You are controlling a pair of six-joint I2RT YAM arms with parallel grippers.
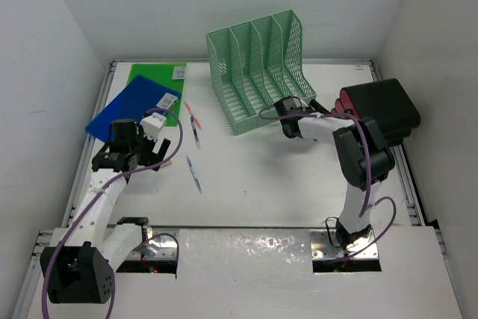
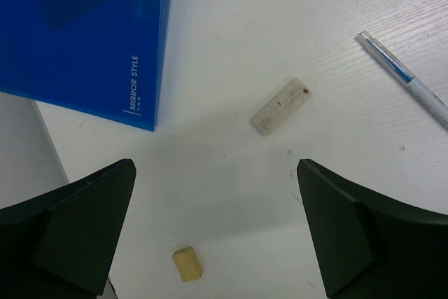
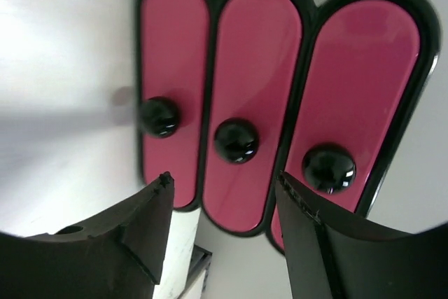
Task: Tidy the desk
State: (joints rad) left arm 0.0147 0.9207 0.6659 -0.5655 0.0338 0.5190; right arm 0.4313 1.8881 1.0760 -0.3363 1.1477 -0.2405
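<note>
1. Left claw (image 2: pixel 215 173): jaws stood as wide apart as they go, nothing between them. It hung low over the surface (image 1: pixel 261 177), pointing down at it.
2. Under that claw: bare white top. A small tan stub (image 2: pixel 187 264) lay between the fingers, and a flat pale chip (image 2: pixel 281 106) a little farther out. A blue folder (image 2: pixel 84 33) lay beyond on one side and a pen (image 2: pixel 406 78) on the other.
3. Right claw (image 3: pixel 224 183): jaws partly apart, nothing seen between them. Past its fingers stood three red fronts (image 3: pixel 238 68), each with a black knob, belonging to a black drawer box (image 1: pixel 381 110). Apart from the claw; how near, could not tell.
4. From the top view the right claw sat between a green file rack (image 1: pixel 258 69) and the drawer box.
5. Handling, my judgement: the surface is a stiff, smooth, fixed slab with metal rails. It is not a thing to grip or lift. The loose things on it get taken instead:
   - Pens are light and apt to roll; pinch across the barrel.
   - The folder is flat and slippery; take it by an edge.
6. Position: the surface lay beneath both claws, running from the arm bases to the far wall. The left claw was over its left part, the right claw over its far right part.
</note>
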